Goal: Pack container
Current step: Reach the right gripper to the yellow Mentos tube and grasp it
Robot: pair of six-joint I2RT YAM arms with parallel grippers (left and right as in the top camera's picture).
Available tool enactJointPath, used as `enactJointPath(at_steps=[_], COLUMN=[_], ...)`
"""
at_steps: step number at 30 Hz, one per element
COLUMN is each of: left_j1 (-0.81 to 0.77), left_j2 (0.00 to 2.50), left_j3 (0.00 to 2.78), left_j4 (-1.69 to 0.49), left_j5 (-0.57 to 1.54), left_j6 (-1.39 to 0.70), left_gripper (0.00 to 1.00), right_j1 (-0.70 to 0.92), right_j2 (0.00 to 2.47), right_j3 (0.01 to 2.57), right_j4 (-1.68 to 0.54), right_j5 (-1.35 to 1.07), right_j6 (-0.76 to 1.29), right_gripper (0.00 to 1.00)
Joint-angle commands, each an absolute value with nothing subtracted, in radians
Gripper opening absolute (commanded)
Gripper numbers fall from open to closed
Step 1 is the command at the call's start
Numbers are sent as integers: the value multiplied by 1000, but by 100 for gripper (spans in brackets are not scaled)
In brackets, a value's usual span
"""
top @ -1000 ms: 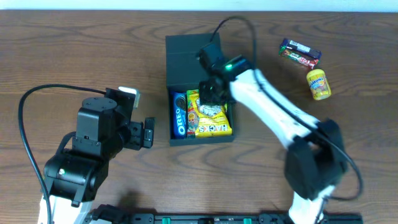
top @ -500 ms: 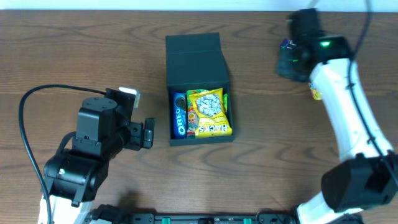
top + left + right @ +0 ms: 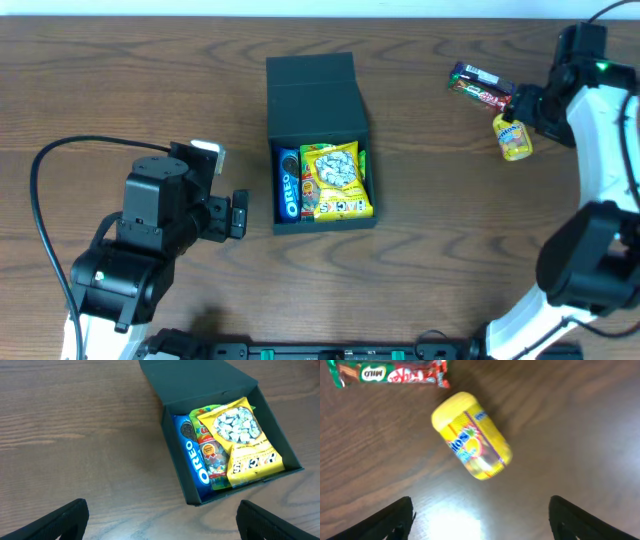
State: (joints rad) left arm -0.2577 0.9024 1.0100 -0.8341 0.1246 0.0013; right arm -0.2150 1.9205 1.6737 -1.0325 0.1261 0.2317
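Overhead view of a wooden table with two robot arms. The container, a black box, sits near the table's centre with its flat lid lying open toward 12 o'clock. Its tray holds three packets side by side and looks full across its width. A blue Oreo pack lies along the 9 o'clock wall. A yellow snack bag fills the 3 o'clock side and overlaps a green packet lying between the two.

The left gripper sits at about 8 o'clock from the container, near it but not touching. In the left wrist view its two dark fingers appear at the bottom corners, spread wide apart, with only bare table between them.

A yellow bottle lies on its side at 2 o'clock from the container, well apart from it. A Milo bar lies just beside the bottle, at its 11 o'clock.

The right gripper hangs over the bottle's 12 o'clock end. In the right wrist view its fingers are spread wide and hold nothing. The bottle lies beyond them, untouched, with the Milo bar at the top edge.
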Motion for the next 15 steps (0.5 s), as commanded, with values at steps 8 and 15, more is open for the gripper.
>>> enactJointPath(at_steps=[8,15], left_j1=[-253,-253], left_j2=[901,901], left_j3=[1031,1031], left_j4=[-836,-836], left_j5=[123,123], left_j6=[35,49], left_gripper=[95,95], right_j1=[-216,-216], right_j2=[2062,2146], right_j3=[1670,1670], right_j4=[-1000,-976], right_j5=[79,80], right_j6=[5,6], right_gripper=[93,92])
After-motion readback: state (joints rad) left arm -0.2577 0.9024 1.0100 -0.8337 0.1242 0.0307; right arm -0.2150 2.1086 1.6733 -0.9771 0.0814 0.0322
